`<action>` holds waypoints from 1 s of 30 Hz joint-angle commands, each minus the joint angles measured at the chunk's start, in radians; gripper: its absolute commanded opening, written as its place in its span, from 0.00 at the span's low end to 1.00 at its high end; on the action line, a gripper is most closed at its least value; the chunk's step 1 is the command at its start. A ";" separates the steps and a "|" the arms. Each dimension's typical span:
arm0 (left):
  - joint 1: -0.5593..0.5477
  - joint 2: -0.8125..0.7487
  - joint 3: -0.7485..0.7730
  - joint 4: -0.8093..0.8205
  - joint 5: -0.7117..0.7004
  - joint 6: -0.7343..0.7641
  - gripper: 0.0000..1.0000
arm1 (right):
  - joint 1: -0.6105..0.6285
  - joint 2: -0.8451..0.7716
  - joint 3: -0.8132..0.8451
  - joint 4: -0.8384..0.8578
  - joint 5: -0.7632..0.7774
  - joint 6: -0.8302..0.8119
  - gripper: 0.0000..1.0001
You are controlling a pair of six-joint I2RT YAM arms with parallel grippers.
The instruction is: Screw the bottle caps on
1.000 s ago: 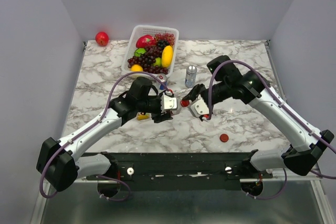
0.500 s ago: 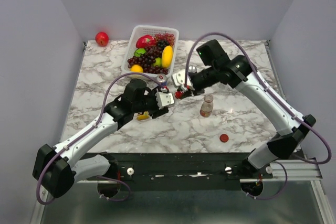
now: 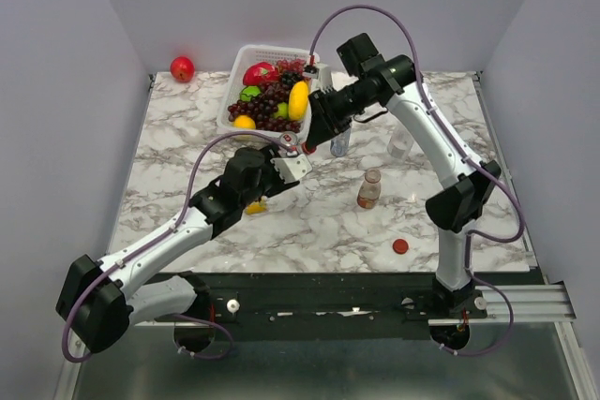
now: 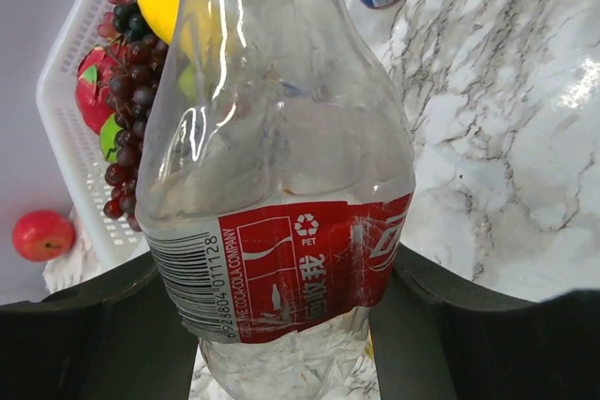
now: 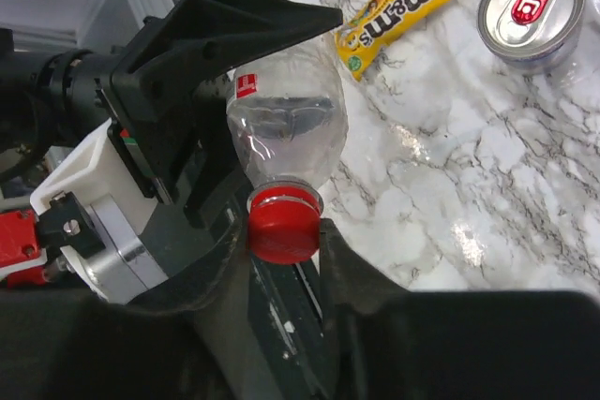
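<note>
Your left gripper (image 4: 281, 311) clamped the short, clear, red-labelled plastic bottle (image 4: 281, 166) above the table, your right gripper (image 5: 285, 243) pinched shut on the round red cap (image 5: 281, 222) at its neck, while a tall clear bottle (image 3: 400, 142), another short bottle (image 3: 369, 190) and 1 loose red cap (image 3: 400, 246) were left to do.

Short clear plastic bottle with red label (image 4: 281, 194): raised, tilted, red round plastic screw cap (image 5: 283, 229) on neck | second short red-labelled bottle (image 3: 369, 190): upright | tall colourless bottle (image 3: 401, 142): upright | second red cap (image 3: 400, 246): loose, flat

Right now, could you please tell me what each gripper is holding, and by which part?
The left gripper clamps the red-labelled bottle around its labelled body; the right gripper pinches the red cap by its sides, on that bottle's neck.
</note>
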 commanded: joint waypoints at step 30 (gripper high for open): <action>0.093 0.249 0.439 -0.725 0.820 0.327 0.00 | 0.118 -0.752 -0.893 0.394 -0.011 -1.359 0.56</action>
